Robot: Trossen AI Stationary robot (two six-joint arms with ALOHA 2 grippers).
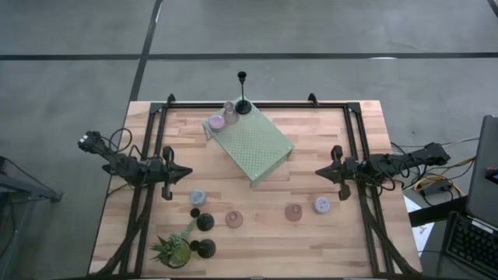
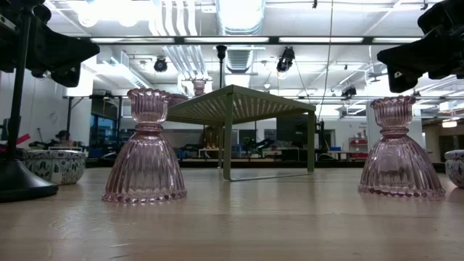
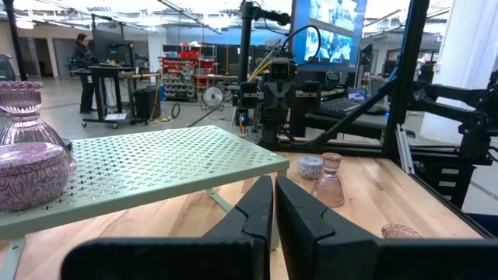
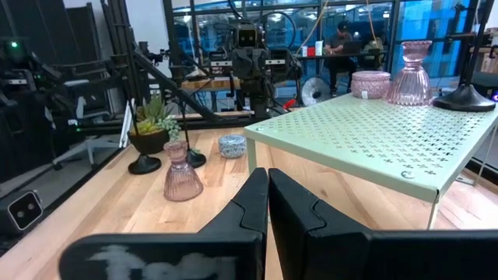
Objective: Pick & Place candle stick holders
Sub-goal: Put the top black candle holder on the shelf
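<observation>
A: How far along is it, going from the left of the bench (image 1: 311, 140)?

B: The left gripper (image 1: 180, 173) hovers over the left side with its jaws pinched together on nothing. Below it, near the front edge, sit a pale blue-grey cup (image 1: 198, 197), 2 black holders (image 1: 205, 222) and (image 1: 205, 248), and the green potted plant (image 1: 173, 250). None of these looks placed yet, I'd judge.

A: And the middle?

B: A pink glass holder (image 1: 233, 219) stands on the bare wood near the front. Behind it is the green perforated stand (image 1: 251, 141). On its far-left end are 3 pieces: a round pink cup (image 1: 215, 123), a pink glass holder (image 1: 230, 115) just beside it, and a tall black stemmed holder (image 1: 243, 104) at the far corner. If the stand is the target, as I take it, those 3 are done.

A: The right side?

B: Another pink glass holder (image 1: 293, 211) and a second pale blue-grey cup (image 1: 322, 204) sit close together on the wood. The right gripper (image 1: 323, 173) hangs just above and beyond them, jaws likewise closed and empty.

A: So what's left?

B: By my count, 6 holders on the bench, 3 on the stand. Roughly a third done, and neither arm is carrying anything now. The front part of the stand is bare.
</observation>
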